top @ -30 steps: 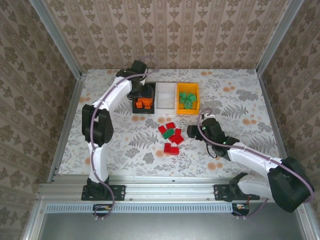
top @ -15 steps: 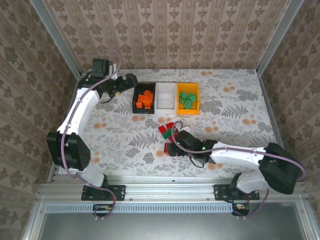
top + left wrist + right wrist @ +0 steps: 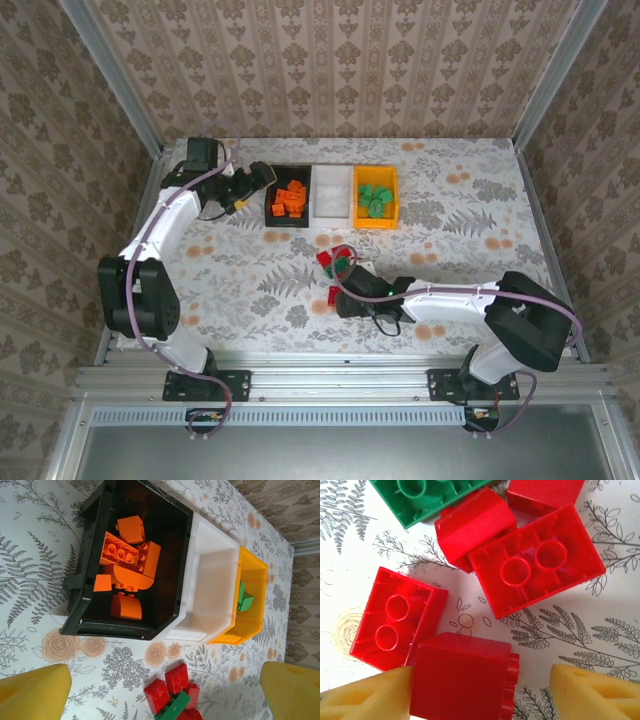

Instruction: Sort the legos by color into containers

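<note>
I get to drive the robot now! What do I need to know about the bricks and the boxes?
Left gripper: jaws open, holding nothing, near the black bin.
Right gripper: jaws open, either side of a red brick on the table.
Done: orange bricks in the black bin, green bricks in the orange-yellow bin.
To do: the red pile and one green brick on the table; the white bin has no bricks, so reds probably go there.
</note>
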Motion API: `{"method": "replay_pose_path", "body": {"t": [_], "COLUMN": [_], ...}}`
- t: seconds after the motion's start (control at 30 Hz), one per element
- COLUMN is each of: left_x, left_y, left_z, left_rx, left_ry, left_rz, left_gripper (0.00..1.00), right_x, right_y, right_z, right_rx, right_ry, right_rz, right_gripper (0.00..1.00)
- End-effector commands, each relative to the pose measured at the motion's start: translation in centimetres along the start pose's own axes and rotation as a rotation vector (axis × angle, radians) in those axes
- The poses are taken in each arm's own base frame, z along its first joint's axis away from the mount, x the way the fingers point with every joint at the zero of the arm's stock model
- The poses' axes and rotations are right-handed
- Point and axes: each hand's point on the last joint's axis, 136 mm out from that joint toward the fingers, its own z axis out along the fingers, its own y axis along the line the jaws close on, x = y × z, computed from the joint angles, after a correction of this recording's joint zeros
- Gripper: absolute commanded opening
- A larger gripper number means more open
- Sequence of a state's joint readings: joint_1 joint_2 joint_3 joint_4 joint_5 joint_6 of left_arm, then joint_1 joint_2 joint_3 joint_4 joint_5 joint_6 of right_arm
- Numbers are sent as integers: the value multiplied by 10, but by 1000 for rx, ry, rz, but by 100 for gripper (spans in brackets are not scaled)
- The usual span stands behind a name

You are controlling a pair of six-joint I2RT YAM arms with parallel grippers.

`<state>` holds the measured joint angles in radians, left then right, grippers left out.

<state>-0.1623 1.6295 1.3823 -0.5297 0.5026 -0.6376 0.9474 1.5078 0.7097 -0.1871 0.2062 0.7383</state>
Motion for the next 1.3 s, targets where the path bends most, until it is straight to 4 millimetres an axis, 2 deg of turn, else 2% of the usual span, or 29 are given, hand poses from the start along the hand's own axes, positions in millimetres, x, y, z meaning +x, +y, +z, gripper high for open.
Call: {"method": "replay_pose_path", "body": {"t": [0.0,0.27,0.47,0.57,0.67,0.73,0.8,0.93,1.03,1.17,1.27], "left_x": [-1,-2,3,8,12,14,14,7,3,5,2], "left_y": [-12,-15,-18,-22,-24,-20,-13,1,12,7,7], "left_z": [-4,-7,-4,1,7,12,15,20,21,20,17], "left_rx": [42,38,42,64,102,110,114,129,120,151,135], "left_ry": [-2,-14,-2,11,25,31,35,36,27,47,37], "left_rz": [-4,12,17,2,-44,-83,-124,-202,-236,-238,-219], "left_gripper": [98,98,98,98,99,99,99,99,99,99,99], "right_x": [0,-5,-8,-23,-48,-78,-113,-182,-221,-256,-273], "right_y": [-1,-9,-13,-12,-7,0,2,-1,-2,-7,-17], "right_z": [0,-7,-18,-41,-64,-75,-77,-50,-23,12,36], "right_rx": [3,23,21,7,5,13,23,30,56,121,149], "right_ry": [-12,-56,-90,-149,-217,-256,-288,-286,-267,-224,-189], "right_rz": [15,-13,-5,-1,-29,-67,-83,-52,-59,-101,-96], "right_gripper": [64,41,37,36,36,36,36,36,36,36,37]}}
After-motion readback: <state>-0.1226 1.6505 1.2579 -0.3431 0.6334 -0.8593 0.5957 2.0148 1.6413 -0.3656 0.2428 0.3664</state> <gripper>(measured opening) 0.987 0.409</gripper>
